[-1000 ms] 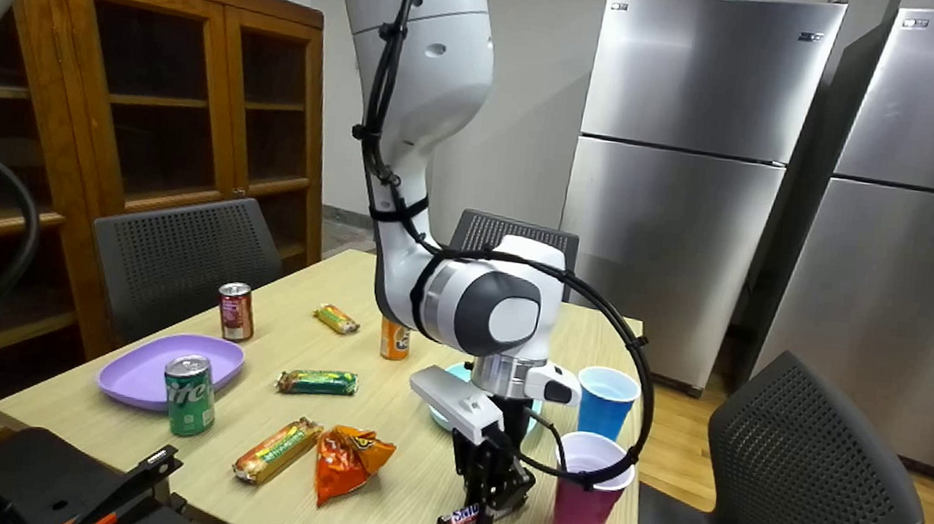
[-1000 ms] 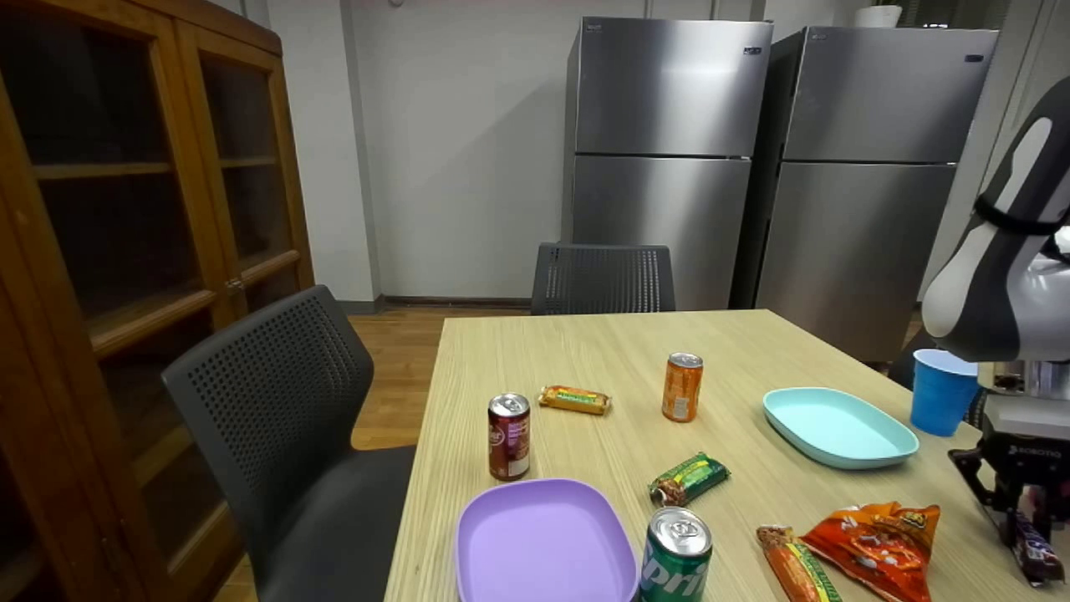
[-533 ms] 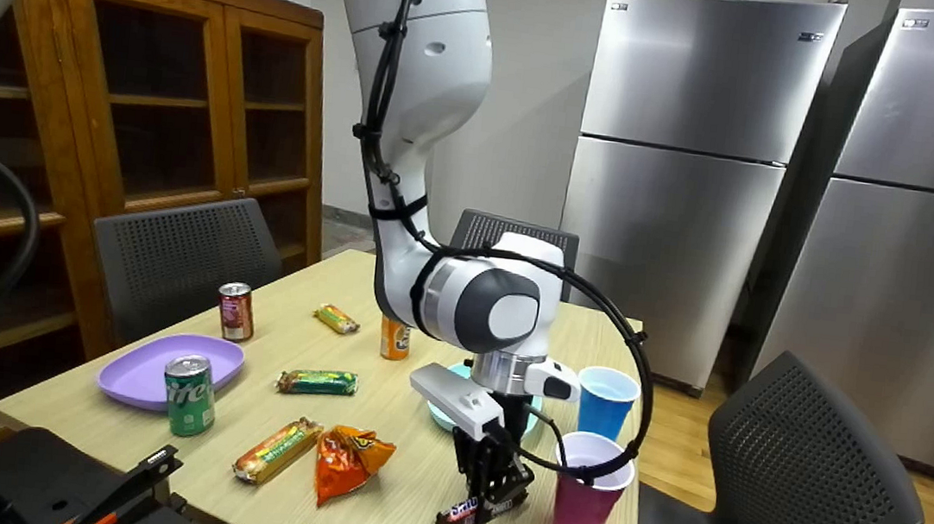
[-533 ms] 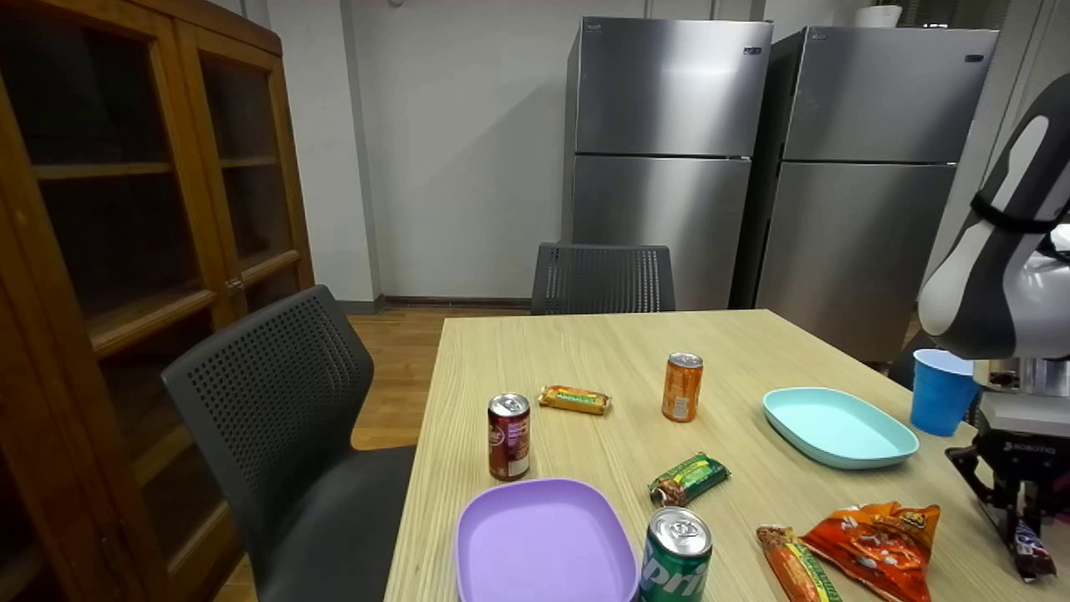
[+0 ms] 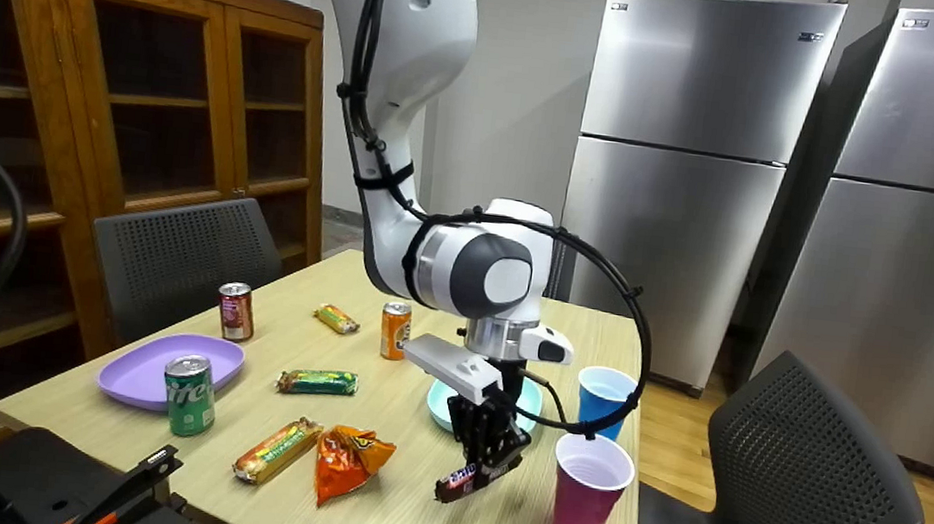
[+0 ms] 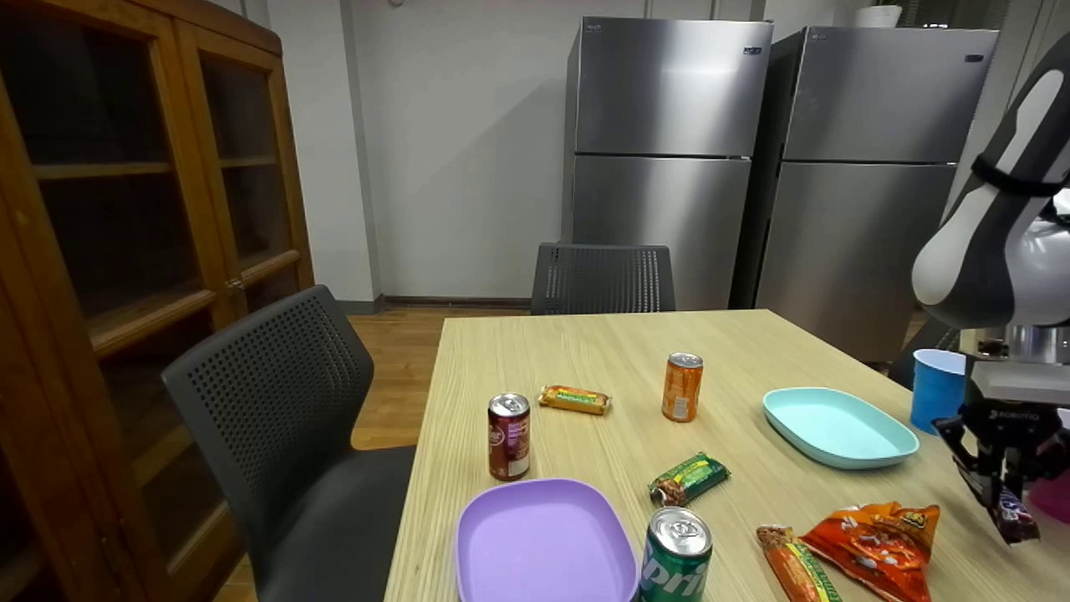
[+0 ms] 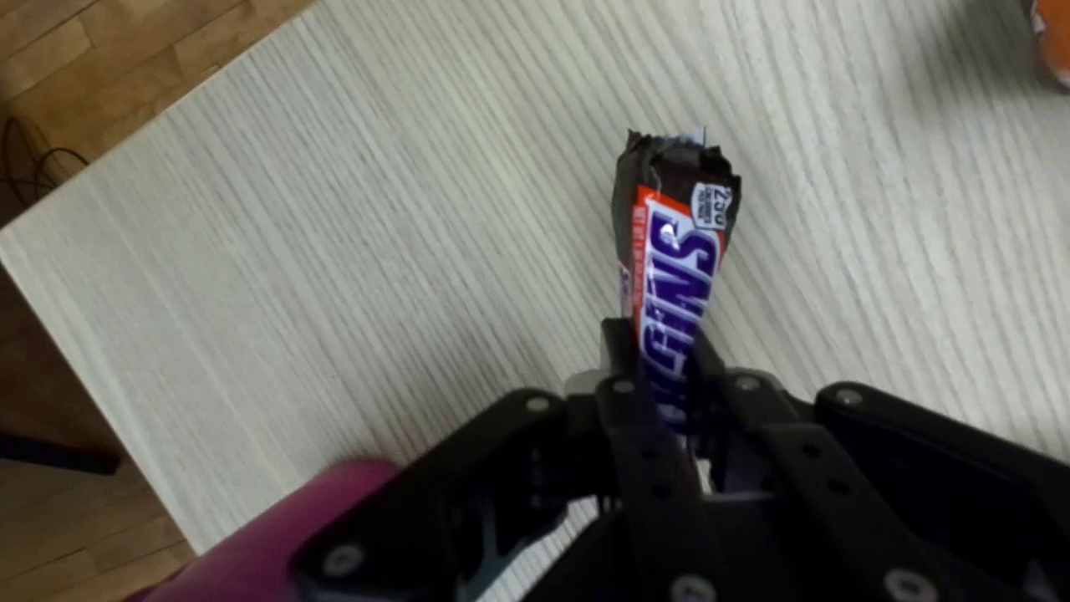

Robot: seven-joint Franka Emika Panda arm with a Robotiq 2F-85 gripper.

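Observation:
My gripper is shut on a dark brown Snickers bar (image 5: 457, 482), gripping it around its middle and holding it a little above the table, tilted. In the wrist view the fingers of the gripper (image 7: 662, 355) press on both sides of the bar (image 7: 677, 267); its far end sticks out and the rest is hidden by the fingers. In an exterior view the gripper (image 6: 1007, 493) is at the right edge with the bar (image 6: 1014, 520) below it. A pink cup (image 5: 587, 505) stands close beside the gripper. An orange chip bag (image 5: 350, 462) lies on its other side.
A teal plate (image 6: 840, 431) and a blue cup (image 6: 936, 393) stand behind the gripper. A purple plate (image 5: 152, 372), a green can (image 5: 190, 398), a dark red can (image 5: 236, 311), an orange can (image 5: 394, 332) and several granola bars (image 5: 278, 450) are on the table. Chairs (image 5: 814, 472) surround it.
My gripper has risen with the Snickers bar in it, lifting it off the table. It has also shifted slightly away from the pink cup. The other things have not moved.

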